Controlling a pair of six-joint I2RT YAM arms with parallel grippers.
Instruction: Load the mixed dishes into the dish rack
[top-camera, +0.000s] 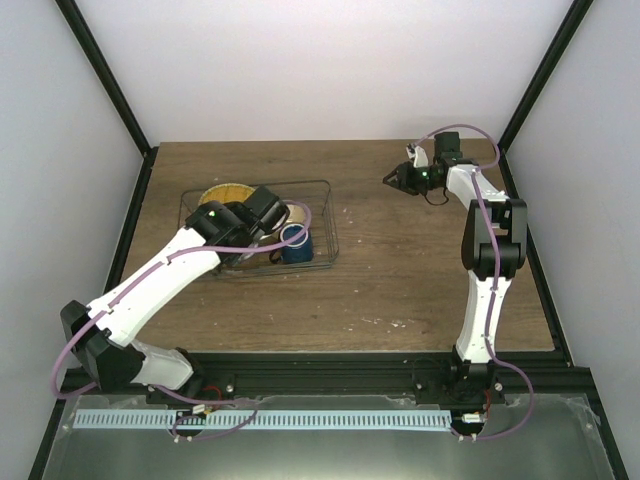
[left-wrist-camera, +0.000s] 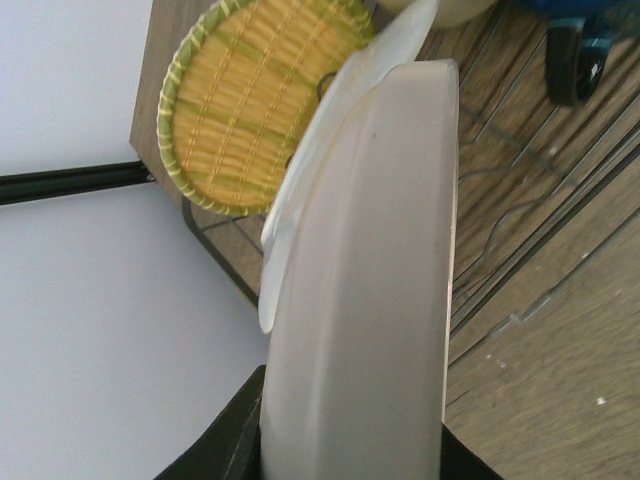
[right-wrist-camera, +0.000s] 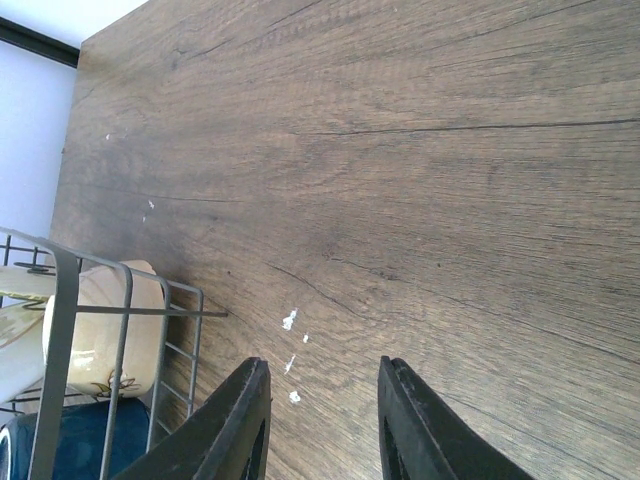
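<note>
Left wrist | left tool (left-wrist-camera: 345, 452) pinching pale plate (left-wrist-camera: 370, 280) (over rack (top-camera: 318, 183)) | right tool (right-wrist-camera: 325, 420) spread above table (right-wrist-camera: 400, 150)

Overhead view looks down; only the left wrist view sits close over the dish rack (top-camera: 331, 225), the right shows mostly bare table.

The dish rack (top-camera: 331, 228) stands on the table's (top-camera: 420, 280) left half. Inside, the grid-patterned plate (top-camera: 222, 192) is far left, the mug (top-camera: 296, 246) near right, the bowl (top-camera: 299, 214) just behind it.
</note>
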